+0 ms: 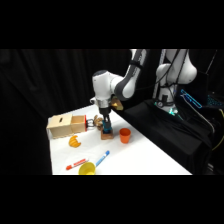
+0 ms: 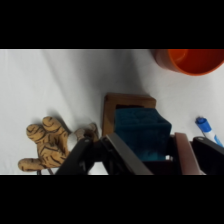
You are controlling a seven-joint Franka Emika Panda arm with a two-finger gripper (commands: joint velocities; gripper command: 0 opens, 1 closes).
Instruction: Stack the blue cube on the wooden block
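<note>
Near the table's (image 1: pixel 150 155) middle, the gripper (image 2: pixel 145 152) has its fingers closed around the blue cube (image 2: pixel 141 131), sitting right over the wooden block (image 2: pixel 129 102). I'd square it up, then let go gently. Lift straight up: orange cup (image 2: pixel 192 60) and tiger toy (image 2: pixel 47 145) sit close, marker pen (image 2: pixel 204 126) too.

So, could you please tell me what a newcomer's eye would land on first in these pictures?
The white arm's hand comes down at the table's middle, with the blue cube over the wooden block. An orange cup stands just beside them, and a striped tiger toy lies on the block's other side.
</note>
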